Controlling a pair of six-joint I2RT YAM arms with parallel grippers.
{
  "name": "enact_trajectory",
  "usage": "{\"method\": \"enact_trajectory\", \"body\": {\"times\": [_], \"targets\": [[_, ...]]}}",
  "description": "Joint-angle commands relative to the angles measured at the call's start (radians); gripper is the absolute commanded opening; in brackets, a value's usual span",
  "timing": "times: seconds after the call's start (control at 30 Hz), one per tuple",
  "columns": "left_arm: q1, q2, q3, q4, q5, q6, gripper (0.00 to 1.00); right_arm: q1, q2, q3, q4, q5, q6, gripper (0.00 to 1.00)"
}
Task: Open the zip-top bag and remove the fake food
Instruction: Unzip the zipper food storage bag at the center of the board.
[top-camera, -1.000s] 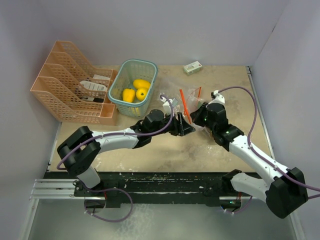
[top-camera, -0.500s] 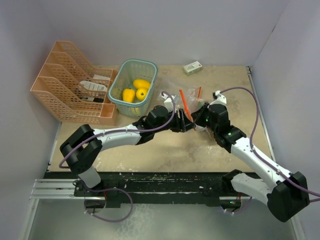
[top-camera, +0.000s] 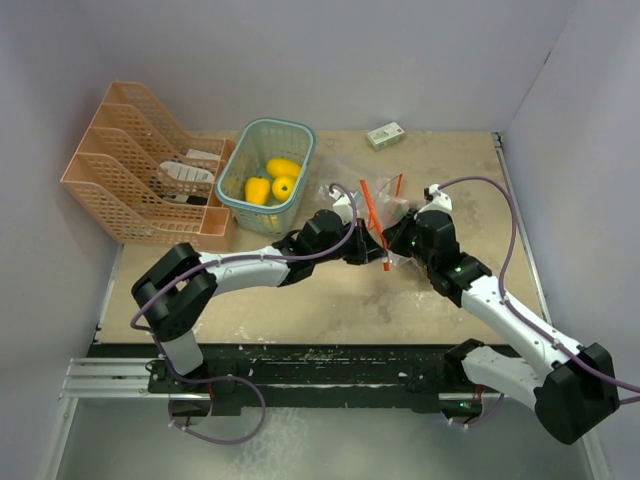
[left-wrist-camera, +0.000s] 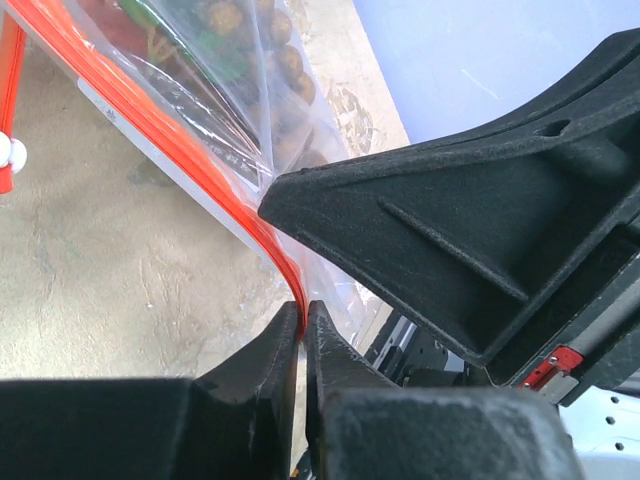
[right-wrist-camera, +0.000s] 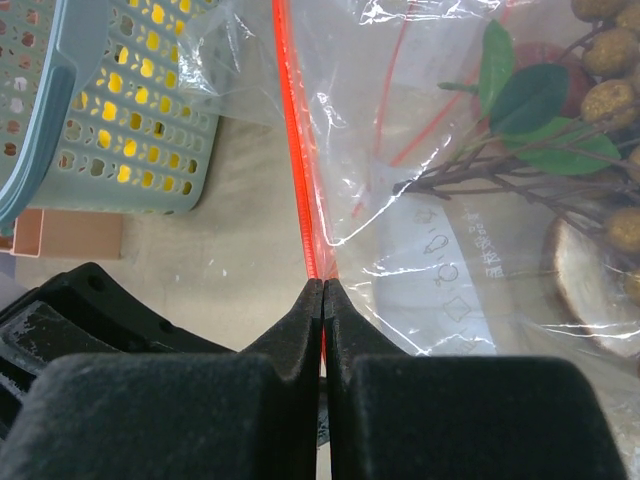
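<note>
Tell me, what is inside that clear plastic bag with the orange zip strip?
A brownish toy grape cluster with green leaves, a round beige piece and something red behind the leaves. Anything more is hidden by the bag's creases.

White arms (top-camera: 250, 268), black joints (top-camera: 165, 300), purple cables (top-camera: 512, 225), black tool fingers (right-wrist-camera: 285, 335)

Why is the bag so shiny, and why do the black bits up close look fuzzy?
Right wrist view: light bounces off the clear bag, leaving white glare streaks; the right end effector sits very near the lens, so it blurs. Left wrist view: the left end effector looks soft too.
</note>
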Motion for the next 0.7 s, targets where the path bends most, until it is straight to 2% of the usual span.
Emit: {"method": "enact_trajectory", "body": {"times": [0.0, 0.1, 0.2, 0.33, 0.67], "targets": [[0.007, -0.003, 0.039, 0.035, 0.033, -0.013, 0.06, 0.006, -0.010, -0.002, 0.026, 0.029, -0.011, 0.00], [0.007, -0.009, 0.020, 0.059, 0.046, -0.033, 0.09, 0.006, -0.005, -0.003, 0.028, 0.031, -0.011, 0.00], [0.008, -0.019, -0.021, 0.100, 0.051, -0.054, 0.26, 0.006, -0.009, -0.002, 0.026, 0.034, -0.009, 0.00], [0.007, -0.026, -0.086, 0.174, 0.062, -0.086, 0.39, 0.005, -0.028, -0.002, 0.024, 0.042, -0.010, 0.00], [0.007, -0.009, -0.110, 0.235, 0.085, -0.125, 0.40, 0.006, -0.028, -0.006, 0.030, 0.031, -0.008, 0.00]]}}
